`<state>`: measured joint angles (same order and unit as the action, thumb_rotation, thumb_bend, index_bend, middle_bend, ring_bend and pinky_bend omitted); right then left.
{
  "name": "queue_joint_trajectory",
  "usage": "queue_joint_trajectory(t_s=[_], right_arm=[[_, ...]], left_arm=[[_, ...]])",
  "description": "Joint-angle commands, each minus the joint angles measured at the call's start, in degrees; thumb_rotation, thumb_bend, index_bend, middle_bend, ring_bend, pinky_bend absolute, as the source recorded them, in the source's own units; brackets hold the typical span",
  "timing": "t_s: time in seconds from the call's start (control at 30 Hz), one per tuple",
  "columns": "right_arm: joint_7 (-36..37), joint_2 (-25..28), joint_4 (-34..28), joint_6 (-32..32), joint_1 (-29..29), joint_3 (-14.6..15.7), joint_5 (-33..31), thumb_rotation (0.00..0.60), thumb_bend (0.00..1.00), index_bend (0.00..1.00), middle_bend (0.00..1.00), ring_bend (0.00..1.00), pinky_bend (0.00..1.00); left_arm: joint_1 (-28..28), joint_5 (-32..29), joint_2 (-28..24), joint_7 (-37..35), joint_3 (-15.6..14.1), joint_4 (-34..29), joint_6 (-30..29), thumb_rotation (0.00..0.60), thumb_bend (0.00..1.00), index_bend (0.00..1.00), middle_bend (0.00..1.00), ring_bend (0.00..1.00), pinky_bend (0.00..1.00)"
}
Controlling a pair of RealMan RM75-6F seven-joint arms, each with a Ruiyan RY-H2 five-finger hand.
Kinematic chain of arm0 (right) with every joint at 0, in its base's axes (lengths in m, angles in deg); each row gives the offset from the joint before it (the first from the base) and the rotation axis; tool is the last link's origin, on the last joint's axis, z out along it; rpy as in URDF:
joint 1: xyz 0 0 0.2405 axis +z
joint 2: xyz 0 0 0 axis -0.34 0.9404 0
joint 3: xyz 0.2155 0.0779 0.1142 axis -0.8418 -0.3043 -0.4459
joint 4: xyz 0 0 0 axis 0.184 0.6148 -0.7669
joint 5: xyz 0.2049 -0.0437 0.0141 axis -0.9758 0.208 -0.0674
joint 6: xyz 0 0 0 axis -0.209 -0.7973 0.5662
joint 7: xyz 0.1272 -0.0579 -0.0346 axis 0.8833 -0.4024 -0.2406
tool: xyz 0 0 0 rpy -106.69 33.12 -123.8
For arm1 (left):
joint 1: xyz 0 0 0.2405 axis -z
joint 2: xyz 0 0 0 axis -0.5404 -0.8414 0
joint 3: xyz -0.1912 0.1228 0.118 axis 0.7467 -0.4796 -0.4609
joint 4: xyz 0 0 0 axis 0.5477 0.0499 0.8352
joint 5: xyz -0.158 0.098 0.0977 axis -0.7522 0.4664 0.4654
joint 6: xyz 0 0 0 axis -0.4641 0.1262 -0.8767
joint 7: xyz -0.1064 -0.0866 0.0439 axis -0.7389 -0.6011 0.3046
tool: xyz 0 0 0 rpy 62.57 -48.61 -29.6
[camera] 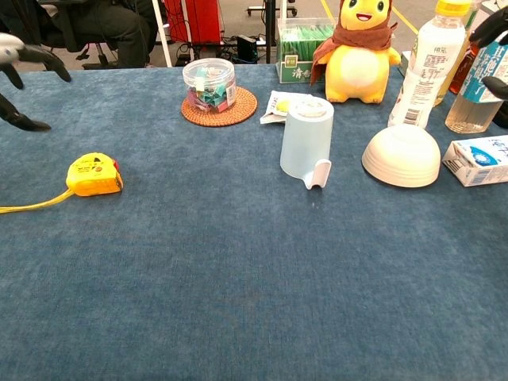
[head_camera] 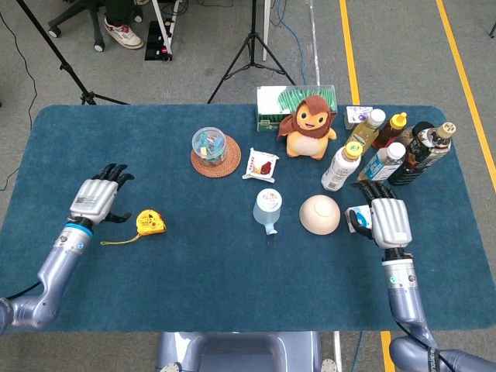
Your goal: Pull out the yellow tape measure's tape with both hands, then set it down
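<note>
The yellow tape measure (head_camera: 149,222) is seen lying on the table (head_camera: 232,294) (tape (head_camera: 116,241) partly drawn), bare cloth around it; the left hand (head_camera: 94,200) is beside it, fingers spread and empty. The right hand (head_camera: 385,222) is likewise empty, fingers apart, near the right edge.

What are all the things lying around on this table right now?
tape measure: 1, yellow, left side, tape partly out
jar: 1, clear, on woven coaster
snack packet: 1, white, beside the coaster
cup: 1, pale blue, upside down, centre
bowl: 1, cream, upside down
plush toy: 1, yellow-brown, back
green box: 1, behind the toy
bottles: several, mixed, back right
carton: 1, white-blue, right
left hand: open, near the tape measure
right hand: open, right
</note>
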<state>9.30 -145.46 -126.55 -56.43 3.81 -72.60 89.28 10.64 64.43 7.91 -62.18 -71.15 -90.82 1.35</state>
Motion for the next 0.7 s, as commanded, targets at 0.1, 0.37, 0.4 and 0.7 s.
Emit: queue_joint_trajectory(t_s=[0.1, 0.37, 0.4, 0.7], right_arm=[[-0.8, 0.8, 0.9, -1.5, -1.4, 1.1, 1.1, 0.571, 0.43, 0.31, 0.29, 0.26, 0.26], [-0.5, 1.9, 2.2, -3.5, -4.4, 3.2, 2.0, 0.57, 0.43, 0.33, 0.31, 0.27, 0.26], [-0.7, 2.0, 2.4, -4.0, -4.8, 3.5, 2.3, 0.571, 0.43, 0.34, 0.32, 0.28, 0.26], [-1.2, 3.9, 1.9, -7.3, -8.5, 5.3, 3.3, 0.567, 0.43, 0.38, 0.35, 0.3, 0.27]], left_arm=[[-11.5, 10.2, 0.9, -3.9, 0.4, 0.1, -17.9, 0.584, 0.19, 0.28, 0.14, 0.03, 0.27], [-20.2, 13.4, 1.1, -7.3, -0.7, 2.6, -24.3, 0.586, 0.19, 0.33, 0.19, 0.06, 0.28], [-21.1, 13.6, 1.2, -7.5, -0.8, 2.9, -24.9, 0.585, 0.19, 0.33, 0.19, 0.06, 0.28], [-27.3, 16.7, 1.2, -8.8, -2.3, 2.9, -27.3, 0.586, 0.19, 0.37, 0.2, 0.07, 0.28]])
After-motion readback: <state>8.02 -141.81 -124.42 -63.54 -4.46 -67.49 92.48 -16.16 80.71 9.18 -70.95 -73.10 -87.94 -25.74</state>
